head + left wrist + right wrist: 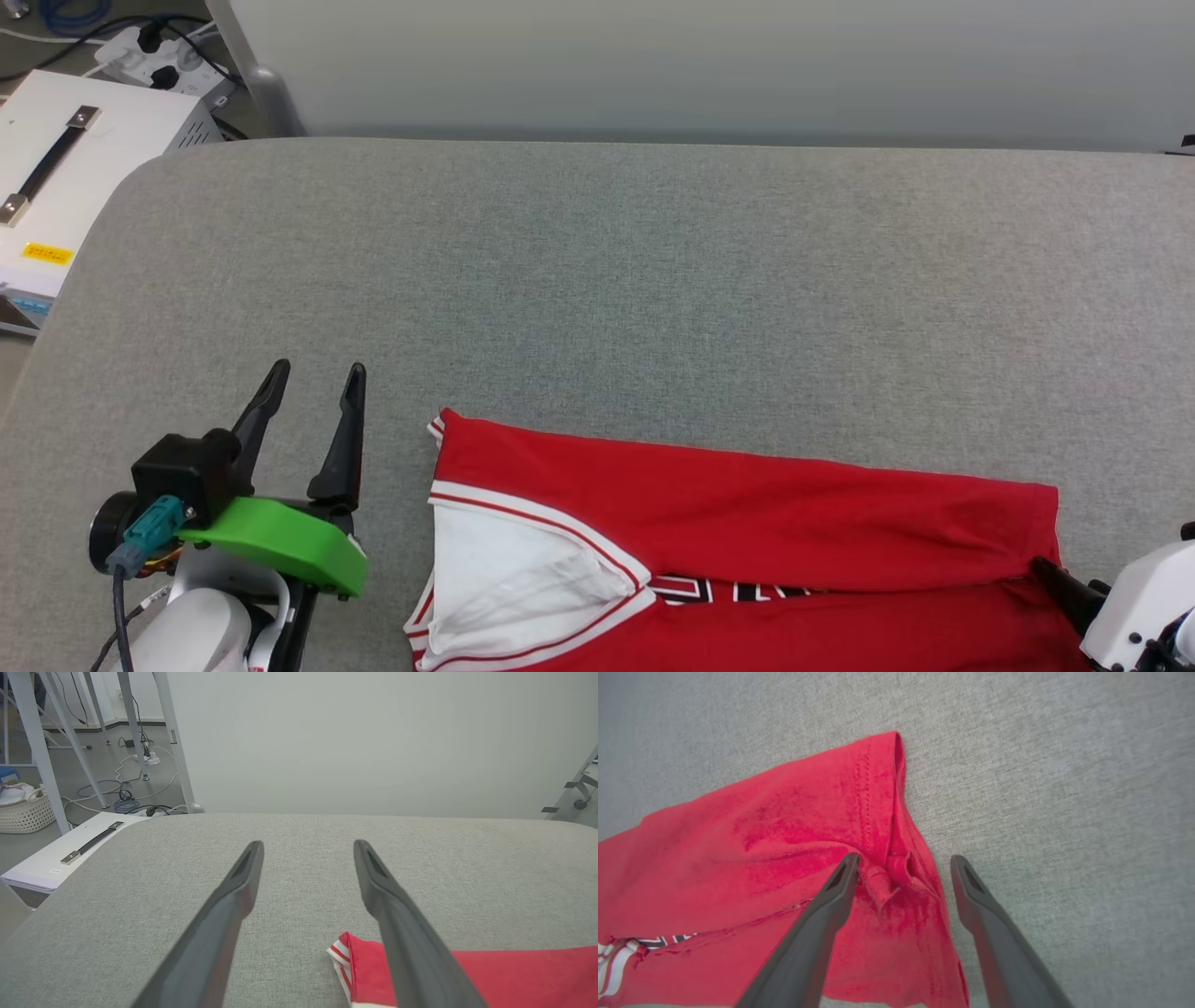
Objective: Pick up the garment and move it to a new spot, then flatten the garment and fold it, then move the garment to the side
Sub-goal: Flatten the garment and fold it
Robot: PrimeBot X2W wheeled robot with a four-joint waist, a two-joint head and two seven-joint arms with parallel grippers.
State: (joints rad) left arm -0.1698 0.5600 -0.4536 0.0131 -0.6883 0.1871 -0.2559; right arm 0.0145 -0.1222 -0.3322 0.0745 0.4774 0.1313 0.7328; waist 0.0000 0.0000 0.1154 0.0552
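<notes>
Jaws wide open on both sides. Left arm [201, 635] low at the near left, pointing away, nothing between the jaws, just left of the shirt [747, 523]. Right arm [1144, 597] at the shirt's right edge, jaws straddling a bunched bit of hem, not pinching it. Shirt flat on the grey surface [597, 280] along the near edge, folded over itself, white part up. White box [65, 177] off left, cables [126, 802] on the floor, pale wall [709, 65] behind.
</notes>
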